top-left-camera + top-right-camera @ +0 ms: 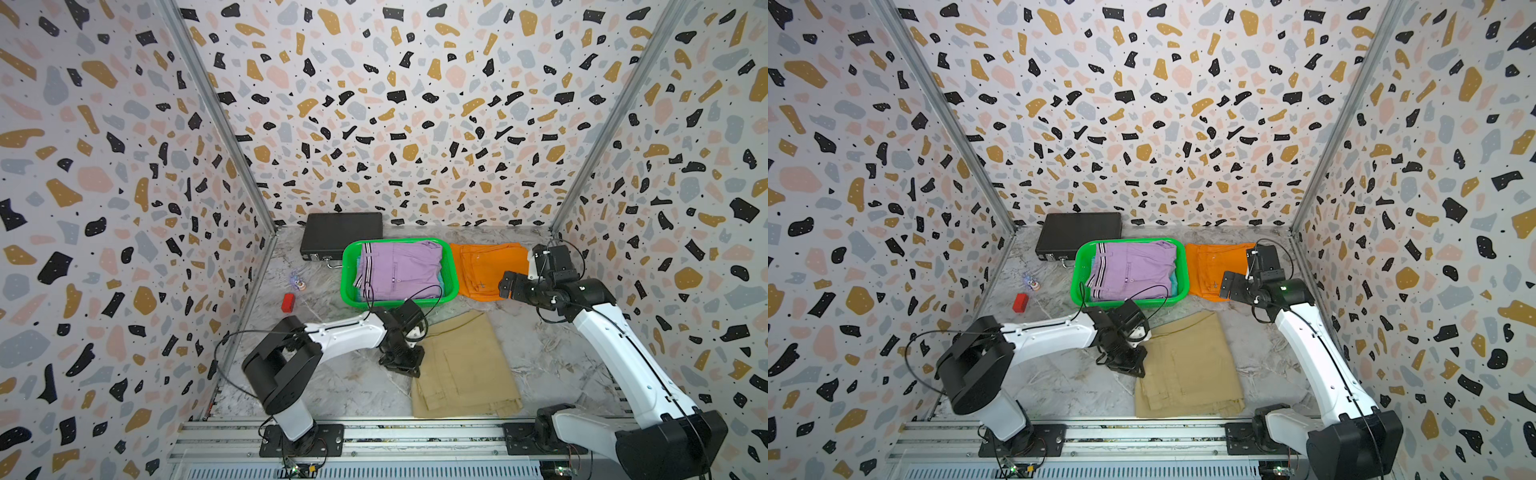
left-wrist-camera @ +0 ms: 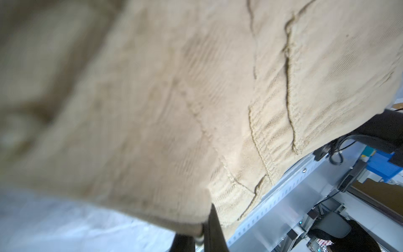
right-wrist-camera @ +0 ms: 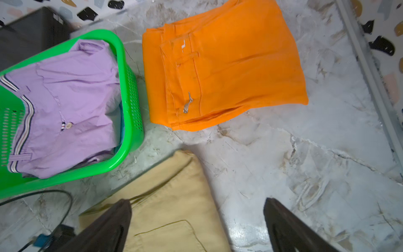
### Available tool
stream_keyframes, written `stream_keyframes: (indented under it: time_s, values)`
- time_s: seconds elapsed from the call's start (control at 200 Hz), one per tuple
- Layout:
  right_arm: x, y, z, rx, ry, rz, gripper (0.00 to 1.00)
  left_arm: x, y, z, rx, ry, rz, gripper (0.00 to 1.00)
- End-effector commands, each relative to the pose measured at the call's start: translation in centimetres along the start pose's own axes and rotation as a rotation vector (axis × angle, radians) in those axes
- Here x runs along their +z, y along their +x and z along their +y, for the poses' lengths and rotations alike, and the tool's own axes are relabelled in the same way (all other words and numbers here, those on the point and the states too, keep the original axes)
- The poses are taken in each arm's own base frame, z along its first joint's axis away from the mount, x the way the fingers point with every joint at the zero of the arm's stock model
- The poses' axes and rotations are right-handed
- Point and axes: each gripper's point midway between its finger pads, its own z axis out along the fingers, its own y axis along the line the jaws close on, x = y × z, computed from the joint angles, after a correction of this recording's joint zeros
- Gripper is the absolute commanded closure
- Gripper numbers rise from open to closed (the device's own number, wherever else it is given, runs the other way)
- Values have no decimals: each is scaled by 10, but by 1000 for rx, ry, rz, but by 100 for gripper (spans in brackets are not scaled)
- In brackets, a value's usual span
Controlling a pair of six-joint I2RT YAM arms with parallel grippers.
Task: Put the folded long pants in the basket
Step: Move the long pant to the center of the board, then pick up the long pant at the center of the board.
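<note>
— Marbled bench (image 1: 332,386), speckled walls. What's hard to make out?

— The left fingers (image 2: 214,229) are cut off at the frame's edge in the wrist view, and in both top views the wrist covers their tips. Cyan pants (image 3: 122,125) show only as a sliver under the lilac pants (image 3: 72,109).

— Where are the khaki pants (image 1: 465,365) relative to those fingers?

— Their side edge sits right between them. The rest lies on the bench, near the basket (image 1: 347,270) but outside it.

— And the grip?

— Pressed together on that khaki edge. The right fingers (image 3: 283,220) are spread wide and hold nothing. They hover above the bench with a khaki corner below.

— Further out?

— Orange pants (image 1: 486,266) lie on the bench just beside the basket. Lilac is on top inside it. Behind the basket sits a black case (image 1: 340,237), though I cannot tell whether they touch. A red block (image 1: 287,302) lies well apart.
</note>
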Motion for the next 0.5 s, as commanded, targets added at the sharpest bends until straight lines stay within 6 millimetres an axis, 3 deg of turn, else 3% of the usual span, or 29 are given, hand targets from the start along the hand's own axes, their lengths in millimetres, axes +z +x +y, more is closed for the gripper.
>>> stream_keyframes:
  time_s: [0.0, 0.175, 0.345, 0.491]
  values:
    - [13, 27, 3, 33, -44, 104, 0, -15, 20, 24, -20, -81, 2, 100]
    - [46, 84, 19, 121, -193, 279, 2, -36, 16, 45, -86, -107, -82, 100]
    - [74, 138, 46, 243, -429, 444, 8, -37, 14, 58, -118, -114, -55, 100]
    - [89, 173, 53, 301, -518, 573, 12, -36, 11, 64, -122, -123, -39, 100]
